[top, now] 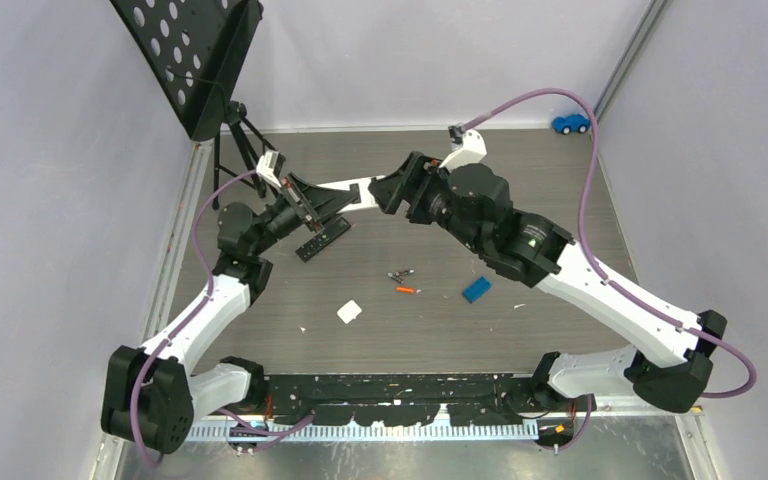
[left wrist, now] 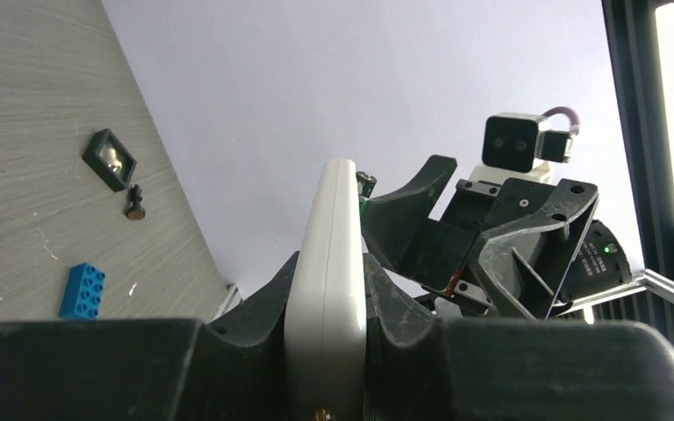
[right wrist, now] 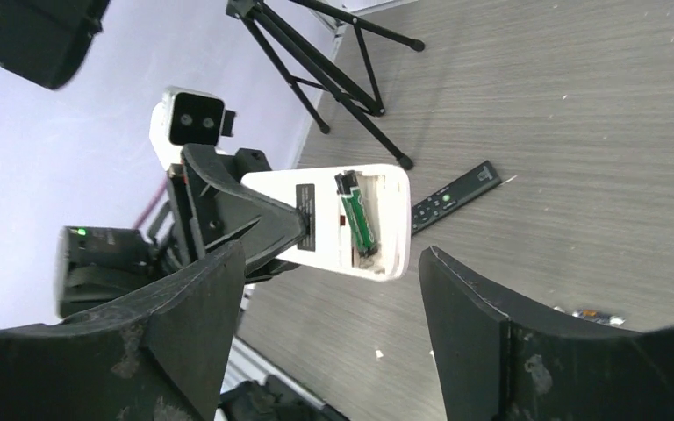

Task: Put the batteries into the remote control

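Observation:
My left gripper (top: 312, 203) is shut on a white remote (top: 350, 187) and holds it roughly flat above the table; its fingers clamp the remote's sides in the left wrist view (left wrist: 326, 289). The remote's open compartment (right wrist: 369, 219) faces up and holds a green battery (right wrist: 357, 219). My right gripper (top: 390, 190) is open and empty, its jaws wide apart just short of the remote's free end (right wrist: 329, 254). An orange battery (top: 406, 290) and two dark batteries (top: 401, 273) lie on the table.
A black remote (top: 322, 238) lies under the raised one. A blue block (top: 476, 289) and a small white cover (top: 349, 312) lie nearer the arm bases. A music stand on a tripod (top: 200, 60) stands far left, a blue toy car (top: 570, 123) far right.

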`<move>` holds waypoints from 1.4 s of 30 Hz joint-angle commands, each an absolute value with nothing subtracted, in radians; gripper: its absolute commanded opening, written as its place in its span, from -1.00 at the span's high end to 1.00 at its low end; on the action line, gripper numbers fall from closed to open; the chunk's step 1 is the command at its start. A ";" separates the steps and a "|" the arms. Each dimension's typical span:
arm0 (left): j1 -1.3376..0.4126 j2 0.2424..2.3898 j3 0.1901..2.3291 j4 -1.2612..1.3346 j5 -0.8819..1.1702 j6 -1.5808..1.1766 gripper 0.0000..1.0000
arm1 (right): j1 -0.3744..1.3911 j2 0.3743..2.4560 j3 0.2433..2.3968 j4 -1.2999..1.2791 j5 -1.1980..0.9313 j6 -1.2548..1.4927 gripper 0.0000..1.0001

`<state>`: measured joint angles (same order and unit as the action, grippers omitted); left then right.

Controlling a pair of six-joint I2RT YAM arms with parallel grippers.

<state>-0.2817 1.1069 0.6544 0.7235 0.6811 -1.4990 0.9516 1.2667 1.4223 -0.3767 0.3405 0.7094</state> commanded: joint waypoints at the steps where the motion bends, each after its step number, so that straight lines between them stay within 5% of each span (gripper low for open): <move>1: -0.282 1.112 0.635 0.885 0.629 -1.509 1.00 | 0.950 1.193 1.374 -0.357 0.392 1.023 -0.59; 23: -0.282 1.087 0.635 0.928 0.595 -1.500 1.00 | 0.934 1.298 1.306 -0.100 0.364 1.454 -0.62; 42: -0.282 1.108 0.619 1.006 0.665 -1.466 1.00 | 0.872 1.339 1.339 -0.132 0.295 1.516 -0.35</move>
